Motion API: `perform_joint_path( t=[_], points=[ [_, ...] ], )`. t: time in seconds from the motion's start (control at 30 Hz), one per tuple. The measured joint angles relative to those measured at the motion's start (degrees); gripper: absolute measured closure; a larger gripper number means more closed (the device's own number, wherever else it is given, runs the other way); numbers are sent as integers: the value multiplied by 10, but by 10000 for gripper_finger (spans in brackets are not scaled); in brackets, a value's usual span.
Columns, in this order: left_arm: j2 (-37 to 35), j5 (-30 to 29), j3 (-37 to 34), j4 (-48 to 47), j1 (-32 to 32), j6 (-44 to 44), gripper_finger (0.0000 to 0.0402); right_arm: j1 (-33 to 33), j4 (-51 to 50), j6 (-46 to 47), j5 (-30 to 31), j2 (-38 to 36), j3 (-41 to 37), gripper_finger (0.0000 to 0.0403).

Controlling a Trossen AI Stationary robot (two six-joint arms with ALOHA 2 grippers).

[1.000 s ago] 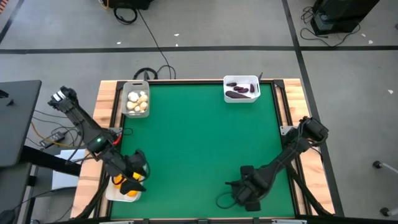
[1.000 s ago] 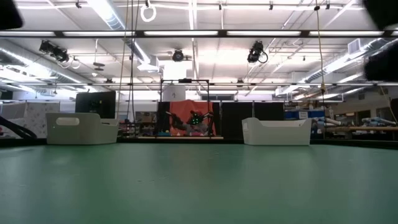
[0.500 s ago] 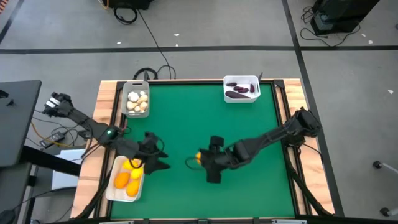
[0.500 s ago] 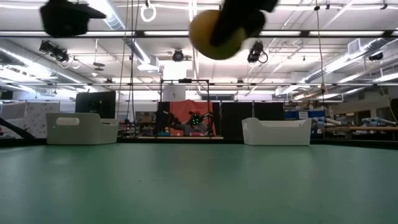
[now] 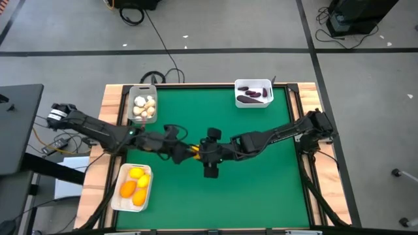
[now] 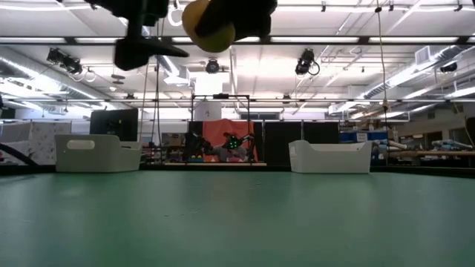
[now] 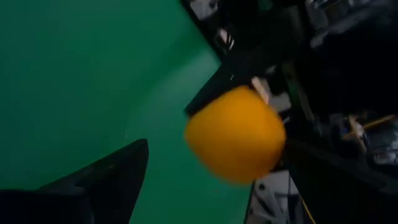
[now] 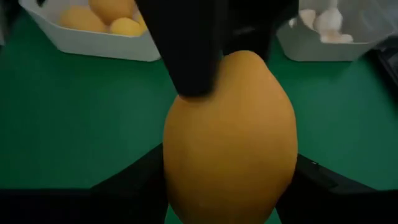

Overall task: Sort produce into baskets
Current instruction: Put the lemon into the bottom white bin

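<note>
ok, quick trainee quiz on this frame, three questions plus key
1. True or false: the orange fruit rests on the table.
2. Which grips it? A left pincer, B right pincer, C neither.
3. Fill in: the bin with purple pieces stands on the ___ arm's side.

Key: 1 false, it is held in the air. 2 B. 3 right.

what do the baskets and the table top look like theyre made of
Baskets: probably plastic, judging by smooth, thin molded walls and rounded corners; two opaque white, the one with pale bulbs greyer, maybe translucent. Table top: flat matte green, likely a mat or felt; wooden edges.
</note>
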Motion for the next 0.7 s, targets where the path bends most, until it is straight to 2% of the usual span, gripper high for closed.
perform_joint_path(
  t=[0.3, 0.4, 0.6, 0.7],
  points=[
    [51, 55, 0, 70, 61, 21, 34, -19, -4, -47, -9, 0, 0, 169],
    [53, 58, 0, 73, 69, 17, 65, -26, -4, -48, -13, 0, 0, 169],
    [53, 68, 0, 72, 87, 5, 168, -41, -8, -33, -34, 0, 0, 163],
    [50, 97, 0, 67, 98, 21, 175, -53, -10, 4, -51, 0, 0, 140]
  ],
)
